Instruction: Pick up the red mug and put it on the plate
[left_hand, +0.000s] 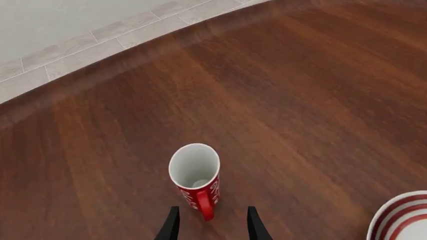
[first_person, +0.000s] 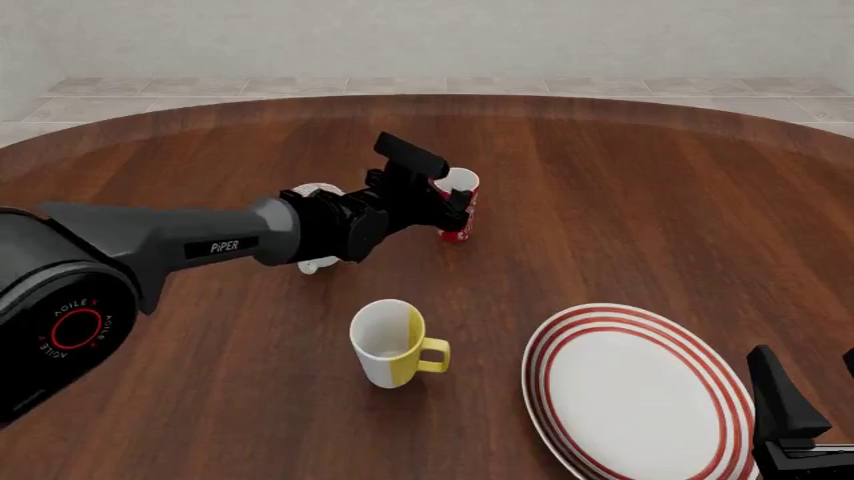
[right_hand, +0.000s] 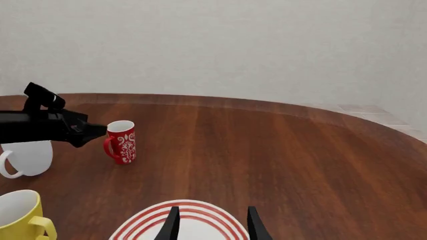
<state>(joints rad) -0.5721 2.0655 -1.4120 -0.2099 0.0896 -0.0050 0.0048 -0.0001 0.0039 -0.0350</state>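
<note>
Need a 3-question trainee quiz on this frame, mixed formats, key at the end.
1. True or false: the left gripper is already shut on the red mug.
2. Multiple choice: in the front view, which mug stands nearest the plate? A) white mug B) yellow-and-white mug C) red mug
3. Fill in: the red mug stands ____ on the table, its opening facing up.

Key
1. False: the fingers stand apart on either side of the mug's handle, not closed.
2. B
3. upright
</note>
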